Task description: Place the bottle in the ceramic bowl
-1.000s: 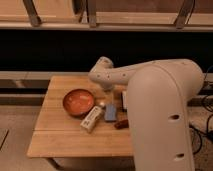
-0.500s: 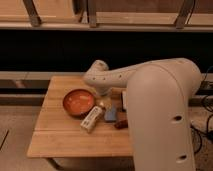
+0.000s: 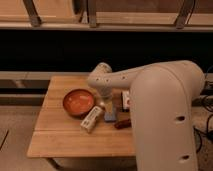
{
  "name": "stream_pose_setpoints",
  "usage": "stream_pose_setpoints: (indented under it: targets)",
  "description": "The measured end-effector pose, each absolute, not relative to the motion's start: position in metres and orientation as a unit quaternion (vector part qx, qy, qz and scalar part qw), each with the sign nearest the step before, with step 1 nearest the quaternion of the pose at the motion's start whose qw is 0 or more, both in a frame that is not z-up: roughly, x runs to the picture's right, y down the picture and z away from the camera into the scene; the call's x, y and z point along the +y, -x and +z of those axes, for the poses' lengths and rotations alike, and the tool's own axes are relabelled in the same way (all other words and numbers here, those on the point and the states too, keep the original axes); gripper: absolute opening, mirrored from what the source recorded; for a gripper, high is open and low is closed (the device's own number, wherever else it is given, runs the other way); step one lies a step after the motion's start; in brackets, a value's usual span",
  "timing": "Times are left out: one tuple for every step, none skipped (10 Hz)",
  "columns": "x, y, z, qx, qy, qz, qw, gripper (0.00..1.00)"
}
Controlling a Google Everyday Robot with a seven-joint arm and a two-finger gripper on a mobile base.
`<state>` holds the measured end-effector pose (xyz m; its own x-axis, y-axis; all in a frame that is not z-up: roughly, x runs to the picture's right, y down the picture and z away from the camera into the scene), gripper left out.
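Pale wooden desk point(image 3: 55, 140) is carrying the small cream-white bottle point(image 3: 92, 119), which is lying on its side just beside the round orange-red ceramic bowl point(image 3: 66, 100), its long axis running diagonally. The gripper point(image 3: 104, 103) is hovering just behind the bottle's far end, spread wide and holding nothing.

The table point(image 3: 54, 141) bears ceramic bowl point(image 3: 78, 102), bottle point(image 3: 92, 119), blue block point(image 3: 110, 115) and packet point(image 3: 125, 98).

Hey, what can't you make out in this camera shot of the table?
Camera view:
- The end effector, at the bottle's far end beside the ceramic bowl: in view below the arm's wrist, but blurry.
- The packet: partly behind the arm.
- Bottle label: too small to read.
- The table's right side: covered by the arm.
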<state>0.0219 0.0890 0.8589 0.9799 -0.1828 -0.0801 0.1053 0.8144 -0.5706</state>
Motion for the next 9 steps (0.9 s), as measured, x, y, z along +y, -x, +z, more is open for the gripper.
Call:
stream_pose_setpoints:
  targets:
    - [0.091, -0.018, 0.86, 0.066, 0.298, -0.086, 0.948, 0.8]
    - [0.089, -0.015, 0.86, 0.07, 0.295, -0.096, 0.948, 0.8]
    - [0.081, -0.014, 0.857, 0.082, 0.284, -0.107, 0.949, 0.8]
    - [0.07, -0.016, 0.853, 0.096, 0.268, -0.114, 0.952, 0.8]
    - [0.059, -0.016, 0.847, 0.11, 0.251, -0.119, 0.954, 0.8]
    - [0.051, -0.014, 0.841, 0.119, 0.237, -0.123, 0.956, 0.8]
    - [0.042, -0.01, 0.831, 0.131, 0.218, -0.126, 0.959, 0.8]
    - [0.037, -0.006, 0.822, 0.136, 0.205, -0.126, 0.961, 0.8]
    - [0.037, -0.002, 0.814, 0.136, 0.2, -0.124, 0.962, 0.8]
